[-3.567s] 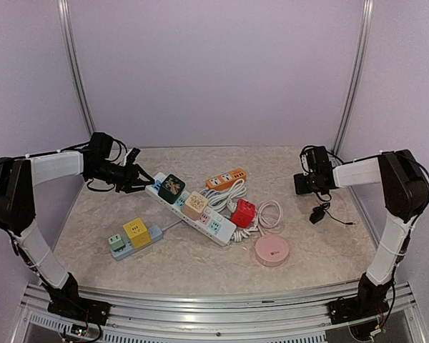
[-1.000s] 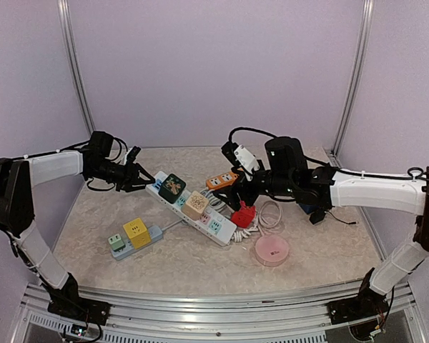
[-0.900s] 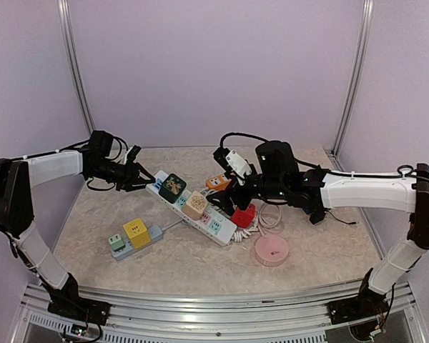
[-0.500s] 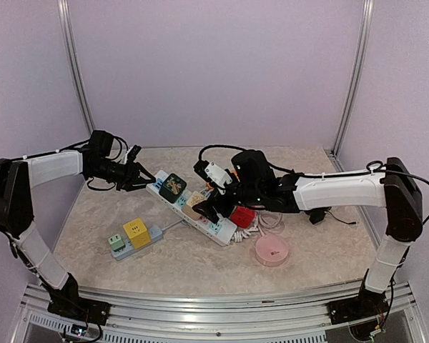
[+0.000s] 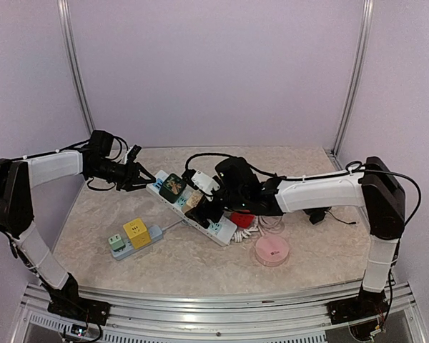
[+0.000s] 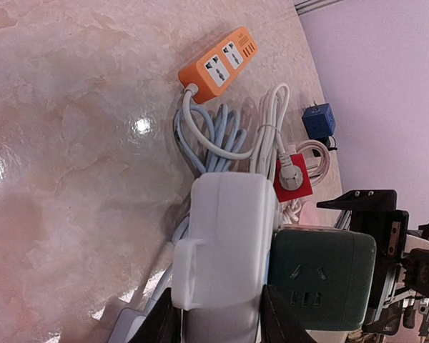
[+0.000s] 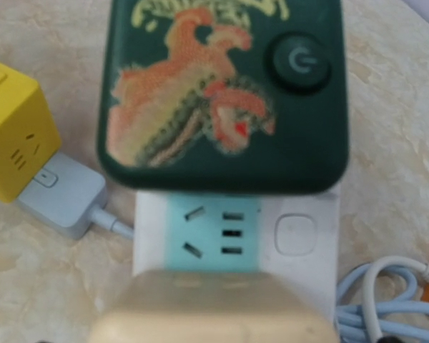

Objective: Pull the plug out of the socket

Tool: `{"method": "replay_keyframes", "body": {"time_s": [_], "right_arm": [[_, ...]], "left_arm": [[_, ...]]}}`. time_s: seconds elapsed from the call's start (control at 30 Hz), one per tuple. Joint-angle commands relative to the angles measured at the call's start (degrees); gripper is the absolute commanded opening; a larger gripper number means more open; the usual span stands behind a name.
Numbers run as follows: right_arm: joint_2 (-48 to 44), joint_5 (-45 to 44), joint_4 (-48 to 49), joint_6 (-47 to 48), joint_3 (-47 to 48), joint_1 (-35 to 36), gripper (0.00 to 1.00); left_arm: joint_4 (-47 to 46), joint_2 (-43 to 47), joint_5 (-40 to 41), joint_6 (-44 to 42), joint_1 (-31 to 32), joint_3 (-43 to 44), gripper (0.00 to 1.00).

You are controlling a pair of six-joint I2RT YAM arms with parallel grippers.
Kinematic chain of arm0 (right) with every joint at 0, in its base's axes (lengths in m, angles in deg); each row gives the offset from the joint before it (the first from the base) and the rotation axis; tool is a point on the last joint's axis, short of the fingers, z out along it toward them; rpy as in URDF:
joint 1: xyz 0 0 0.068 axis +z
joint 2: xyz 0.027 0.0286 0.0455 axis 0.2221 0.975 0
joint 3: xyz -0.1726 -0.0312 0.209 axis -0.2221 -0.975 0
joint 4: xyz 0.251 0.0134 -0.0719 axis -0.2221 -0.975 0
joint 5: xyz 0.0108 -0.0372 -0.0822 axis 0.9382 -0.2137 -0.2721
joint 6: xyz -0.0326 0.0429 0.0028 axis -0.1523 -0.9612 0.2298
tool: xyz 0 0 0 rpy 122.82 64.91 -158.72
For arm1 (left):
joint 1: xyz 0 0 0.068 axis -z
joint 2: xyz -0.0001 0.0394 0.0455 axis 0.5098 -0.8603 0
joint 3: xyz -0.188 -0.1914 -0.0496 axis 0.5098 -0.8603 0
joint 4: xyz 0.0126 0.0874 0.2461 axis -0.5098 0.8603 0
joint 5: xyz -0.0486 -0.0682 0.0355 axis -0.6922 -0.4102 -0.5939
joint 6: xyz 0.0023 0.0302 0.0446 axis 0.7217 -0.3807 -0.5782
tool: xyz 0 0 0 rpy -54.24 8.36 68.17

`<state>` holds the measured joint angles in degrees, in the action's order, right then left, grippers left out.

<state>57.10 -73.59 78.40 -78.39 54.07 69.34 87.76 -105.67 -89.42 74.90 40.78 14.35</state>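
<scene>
A long white power strip [image 5: 224, 231] lies slanted mid-table. A dark green adapter [image 5: 172, 187] with a dragon picture and a beige cube plug [image 5: 194, 199] are plugged into it. My left gripper [image 5: 141, 180] is shut on the strip's far-left end; in the left wrist view its fingers [image 6: 164, 323] clamp the white strip [image 6: 225, 236] beside the green adapter [image 6: 322, 268]. My right gripper [image 5: 202, 212] hovers over the beige plug, jaws spread on either side. The right wrist view shows the green adapter [image 7: 225, 93], a free teal socket [image 7: 213, 230] and the beige plug [image 7: 207, 311] very close; its fingers are hidden.
An orange power strip [image 5: 226, 178], a red cube socket [image 5: 243, 219] with coiled white cable [image 5: 270, 212], and a pink round disc [image 5: 272, 250] lie right of the strip. A yellow cube [image 5: 136, 231] sits on a small blue-grey strip at front left. A blue adapter [image 6: 318, 119] lies far right.
My right arm has swung from the far right across the table to the white strip and now sits over the beige plug. The left arm has stayed on the strip's end.
</scene>
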Motion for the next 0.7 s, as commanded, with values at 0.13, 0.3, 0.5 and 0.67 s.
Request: {"method": "replay_keyframes", "body": {"time_s": [0.13,0.3,0.5,0.67], "right_arm": [[3.2,-1.2,-2.6,-1.2,3.1,0.7,0.89],[3.8,-0.4,-3.5,-1.9,3.9,0.7,0.74],[4.1,0.0,-3.9,-2.5,4.2,0.7,0.5],[4.1,0.0,-3.5,-2.5,3.8,0.7,0.28]], "left_arm": [[-1.6,1.6,3.3,-3.3,0.7,-0.3,0.08],[-1.6,1.4,3.2,-3.2,0.7,-0.3,0.08],[-1.6,1.4,3.0,-3.3,0.7,-0.3,0.08],[-1.6,1.3,2.9,-3.3,0.7,-0.2,0.08]]}}
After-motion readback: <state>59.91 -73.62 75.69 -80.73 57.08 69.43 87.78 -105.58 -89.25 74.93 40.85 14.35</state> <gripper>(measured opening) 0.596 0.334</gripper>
